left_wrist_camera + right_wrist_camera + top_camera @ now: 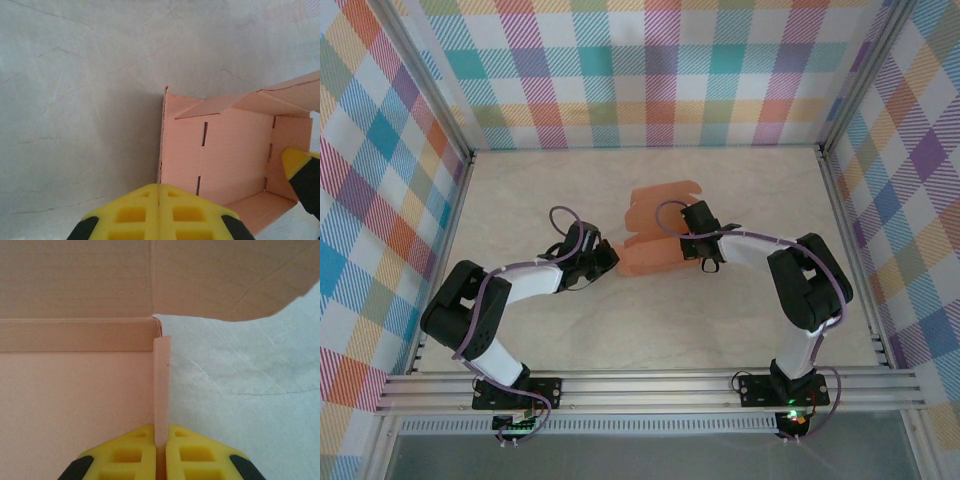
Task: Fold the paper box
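The salmon-orange paper box (650, 255) lies partly folded at the table's middle, between my two grippers. Its lid flap (660, 205) with rounded tabs stands open toward the back. My left gripper (610, 258) is at the box's left end. In the left wrist view its yellow jaws (159, 186) are shut, with the upright end wall (163, 135) running straight into the seam between them. The box floor (235, 150) shows slots and creases. My right gripper (698, 243) is shut on the right side wall (161, 385), which stands upright between its jaws (161, 440).
Plaid cloth walls (380, 180) close in the pale table (740, 330) on three sides. An aluminium rail (650, 385) runs along the near edge, under the arm bases. A yellow finger of the right gripper (300, 170) shows in the left wrist view.
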`<move>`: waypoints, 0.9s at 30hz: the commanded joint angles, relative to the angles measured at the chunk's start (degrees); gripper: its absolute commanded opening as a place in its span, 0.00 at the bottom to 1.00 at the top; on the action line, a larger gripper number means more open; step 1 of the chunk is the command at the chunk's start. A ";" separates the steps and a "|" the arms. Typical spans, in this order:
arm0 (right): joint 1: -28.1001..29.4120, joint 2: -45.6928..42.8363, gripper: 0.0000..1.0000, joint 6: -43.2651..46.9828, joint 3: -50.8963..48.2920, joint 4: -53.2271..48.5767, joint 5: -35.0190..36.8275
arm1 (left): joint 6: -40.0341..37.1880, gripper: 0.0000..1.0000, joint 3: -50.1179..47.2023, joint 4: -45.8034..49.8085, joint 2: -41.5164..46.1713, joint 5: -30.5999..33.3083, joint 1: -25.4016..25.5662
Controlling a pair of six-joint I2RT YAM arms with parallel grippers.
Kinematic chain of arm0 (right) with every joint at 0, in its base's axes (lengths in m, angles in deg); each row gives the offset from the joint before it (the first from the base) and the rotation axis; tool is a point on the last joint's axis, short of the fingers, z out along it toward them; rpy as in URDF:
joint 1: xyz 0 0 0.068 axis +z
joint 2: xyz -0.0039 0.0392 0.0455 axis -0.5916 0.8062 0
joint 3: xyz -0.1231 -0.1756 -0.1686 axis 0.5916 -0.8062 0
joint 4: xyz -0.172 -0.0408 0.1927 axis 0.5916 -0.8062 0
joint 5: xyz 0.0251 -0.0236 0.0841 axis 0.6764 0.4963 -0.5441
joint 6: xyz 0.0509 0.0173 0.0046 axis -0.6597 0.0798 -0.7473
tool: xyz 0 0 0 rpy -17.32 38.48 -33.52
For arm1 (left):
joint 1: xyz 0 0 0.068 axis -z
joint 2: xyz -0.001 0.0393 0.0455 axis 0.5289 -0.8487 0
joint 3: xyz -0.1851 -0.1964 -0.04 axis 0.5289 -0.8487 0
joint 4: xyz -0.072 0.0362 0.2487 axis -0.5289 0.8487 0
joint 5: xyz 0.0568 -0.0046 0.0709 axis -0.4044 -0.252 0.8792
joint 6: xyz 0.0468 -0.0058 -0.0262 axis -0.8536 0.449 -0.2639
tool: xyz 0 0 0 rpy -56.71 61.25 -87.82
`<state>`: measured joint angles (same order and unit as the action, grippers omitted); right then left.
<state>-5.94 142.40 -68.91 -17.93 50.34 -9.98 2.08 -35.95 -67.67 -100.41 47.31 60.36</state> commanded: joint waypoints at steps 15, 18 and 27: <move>-0.18 -1.23 0.10 1.62 -1.36 -2.23 6.30 | -10.00 0.00 3.86 6.00 5.07 0.93 2.60; -0.17 -1.26 0.10 1.94 -1.42 -2.36 6.92 | -9.98 0.00 4.20 6.00 5.45 0.32 2.69; -0.23 -1.78 0.10 -1.14 -1.74 -2.28 4.85 | -9.69 0.05 4.84 9.31 1.95 3.33 2.78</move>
<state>-5.90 142.22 -68.53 -18.30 49.71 -6.53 -6.68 -32.82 -61.47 -97.05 48.62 62.67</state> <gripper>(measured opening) 0.100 0.052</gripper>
